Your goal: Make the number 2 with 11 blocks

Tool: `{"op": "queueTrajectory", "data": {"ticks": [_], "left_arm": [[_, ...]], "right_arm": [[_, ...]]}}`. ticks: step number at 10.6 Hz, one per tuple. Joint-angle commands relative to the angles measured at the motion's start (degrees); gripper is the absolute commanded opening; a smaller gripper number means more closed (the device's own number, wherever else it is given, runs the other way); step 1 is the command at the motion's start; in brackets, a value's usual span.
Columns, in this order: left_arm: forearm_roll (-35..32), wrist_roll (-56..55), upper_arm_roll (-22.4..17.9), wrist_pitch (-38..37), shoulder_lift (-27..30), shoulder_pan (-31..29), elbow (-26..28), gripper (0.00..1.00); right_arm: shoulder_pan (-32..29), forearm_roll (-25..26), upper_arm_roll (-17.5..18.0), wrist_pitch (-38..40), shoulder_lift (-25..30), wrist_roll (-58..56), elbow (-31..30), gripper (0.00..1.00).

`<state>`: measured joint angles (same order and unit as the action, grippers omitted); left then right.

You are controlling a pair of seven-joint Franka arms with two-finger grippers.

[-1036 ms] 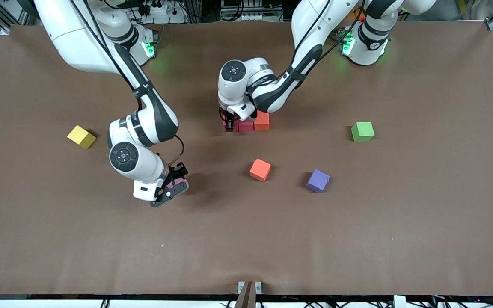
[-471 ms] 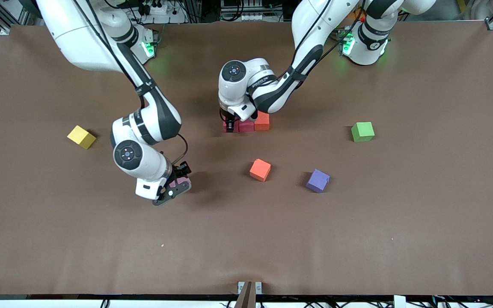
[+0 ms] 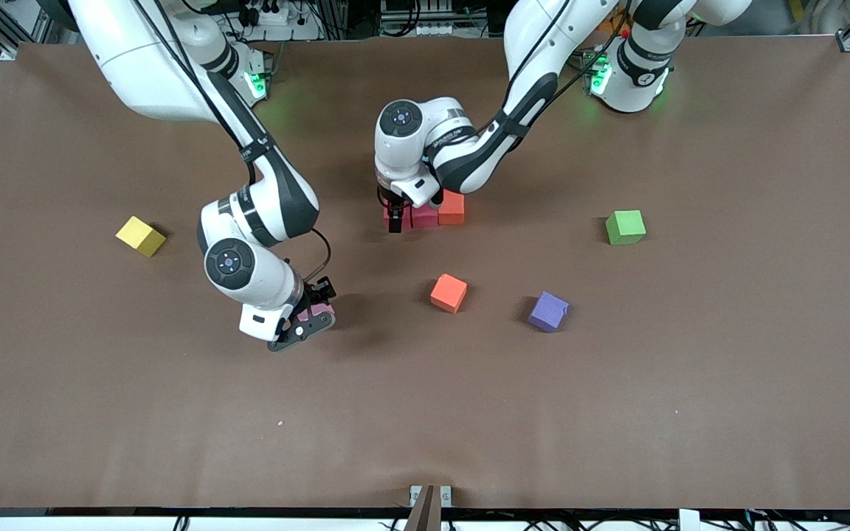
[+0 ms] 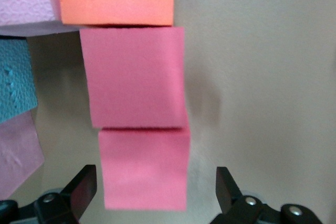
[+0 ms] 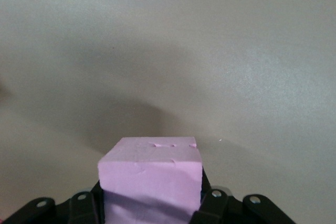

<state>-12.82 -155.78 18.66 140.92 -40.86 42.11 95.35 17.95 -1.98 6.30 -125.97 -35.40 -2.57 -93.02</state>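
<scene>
My left gripper (image 4: pixel 152 195), open, should lift straight off the red block (image 4: pixel 144 169); right gripper (image 5: pixel 149 203) grips a pink block (image 5: pixel 150 174)

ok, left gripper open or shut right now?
Open. The left gripper has its fingers spread apart on either side of the red block, not pressing it.

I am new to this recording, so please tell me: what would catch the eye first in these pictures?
First, the two white arms: the right pincer holds a pink cube above the brown table. The left pincer hangs open over a row of cubes near the table's middle, the end red cube loose between its fingers. Bright loose cubes dot the table: a yellow one toward the right arm's end, a green one toward the left arm's.
</scene>
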Motion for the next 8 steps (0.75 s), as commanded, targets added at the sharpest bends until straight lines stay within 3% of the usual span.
{"op": "queueTrajectory", "data": {"ticks": [1,5,8], "left_arm": [[-2.47,-0.51,-0.02,-4.24,3.77,0.08,0.63,1.0],[-5.63,11.08,-0.2,-6.27,5.35,-4.48,0.28,1.0],[-5.46,24.25,-1.42,-6.28,5.27,-8.79,-1.21,1.0]], "right_arm": [[0.5,-0.21,0.2,0.46,0.86,4.57,-0.85,0.48],[2.7,-0.22,0.2,-1.72,0.95,11.35,-2.16,0.48],[4.98,-0.22,0.2,-8.04,2.35,18.36,-6.98,0.47]]}}
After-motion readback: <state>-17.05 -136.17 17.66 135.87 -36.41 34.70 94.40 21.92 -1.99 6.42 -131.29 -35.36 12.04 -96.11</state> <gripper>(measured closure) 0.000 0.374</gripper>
